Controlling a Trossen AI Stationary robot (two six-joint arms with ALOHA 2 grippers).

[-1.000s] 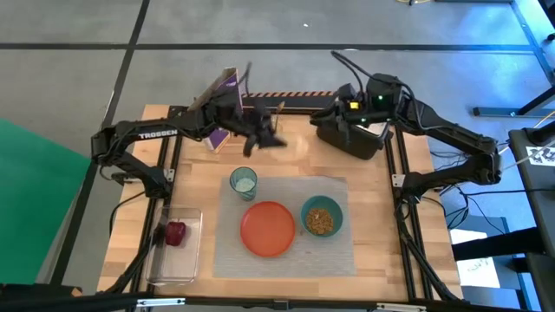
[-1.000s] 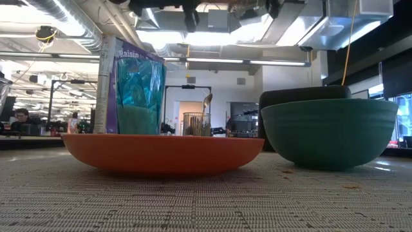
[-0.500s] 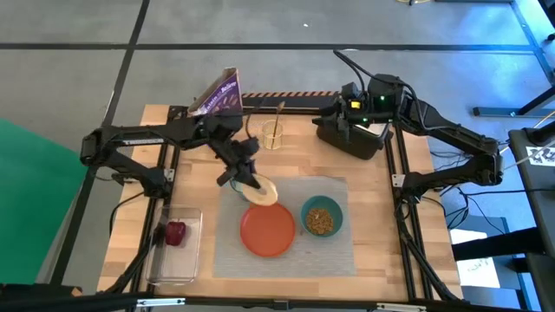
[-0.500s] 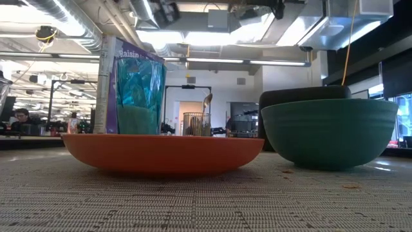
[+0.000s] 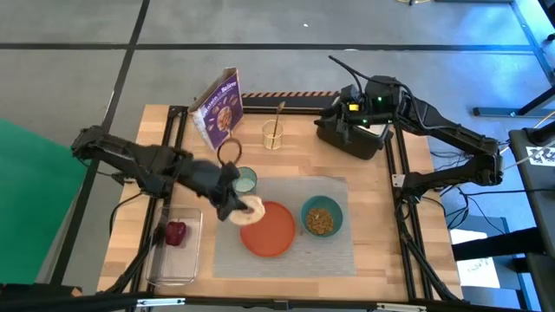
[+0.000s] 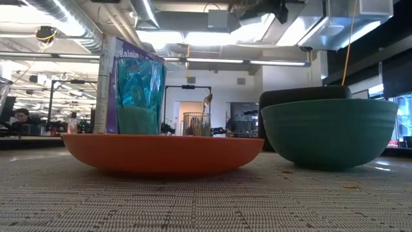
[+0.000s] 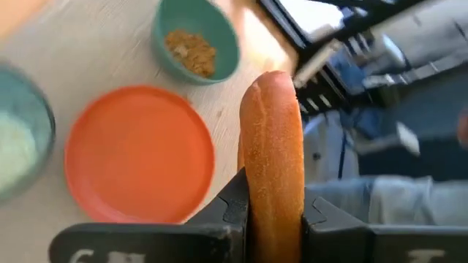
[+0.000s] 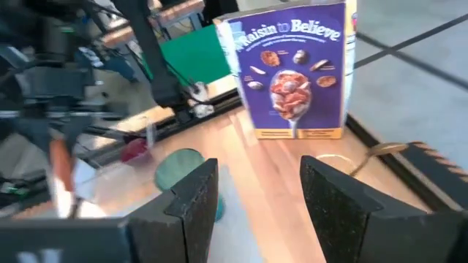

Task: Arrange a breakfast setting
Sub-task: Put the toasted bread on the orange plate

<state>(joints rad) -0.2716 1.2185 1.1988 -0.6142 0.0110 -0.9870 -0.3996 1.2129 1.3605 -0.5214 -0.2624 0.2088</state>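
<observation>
My left gripper (image 5: 232, 206) is shut on a tan bagel (image 5: 248, 211) that hangs over the left rim of the round orange plate (image 5: 270, 232). The plate lies on the grey placemat (image 5: 334, 256), beside the teal bowl (image 5: 322, 217) of brown cereal and the pale blue cup (image 5: 245, 180). The gold spoon (image 5: 277, 117) stands in a glass holder at the far side. The red fruit (image 5: 176, 232) sits in a clear tub at the left. My right gripper (image 8: 256, 204) is open and hangs over the black toaster (image 5: 351, 137). My left gripper pinches the bagel (image 7: 272, 146) between its two fingers (image 7: 235, 208), one on each flat face. The fingers come slanting down from the table's left. The bagel is tilted between them and juts out past the fingertips. It is lifted clear of the plate (image 7: 139, 153).
The purple cereal box (image 5: 218, 108) stands upright at the far left of the table. The clear tub (image 5: 178, 251) sits by the near left corner. In the low view the plate (image 6: 161, 151), bowl (image 6: 328, 132) and cup (image 6: 138, 87) stand close together.
My left gripper has swung from beside the cereal box toward the table's near edge and a little left. It turned as it went and carried the bagel. The bagel now hangs over the plate's left rim.
</observation>
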